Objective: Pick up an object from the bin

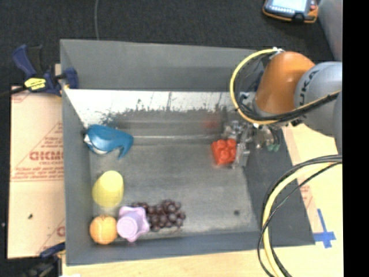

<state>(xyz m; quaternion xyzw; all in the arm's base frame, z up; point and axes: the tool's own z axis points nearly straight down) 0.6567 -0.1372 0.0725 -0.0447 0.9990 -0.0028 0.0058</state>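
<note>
Gripper [240, 149] beside red lumpy object [222, 153], right of bin [184, 180]; grip state unclear

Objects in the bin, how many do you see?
6: blue toy upper left; yellow object, orange ball, purple toy, dark grapes lower left; red block by the hand.

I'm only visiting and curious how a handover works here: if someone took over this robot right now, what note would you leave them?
Gripper: low in the right part of the bin, right against a red lumpy thing. Whether it has hold of it cannot be told.
Other things: a blue thing by the left wall. A yellow thing, an orange ball, a purple thing and dark grapes sit together in the view's lower left corner.
Done: nothing lifted out yet.
Left: probably check the grasp on the red lumpy thing, then lift it clear.
</note>
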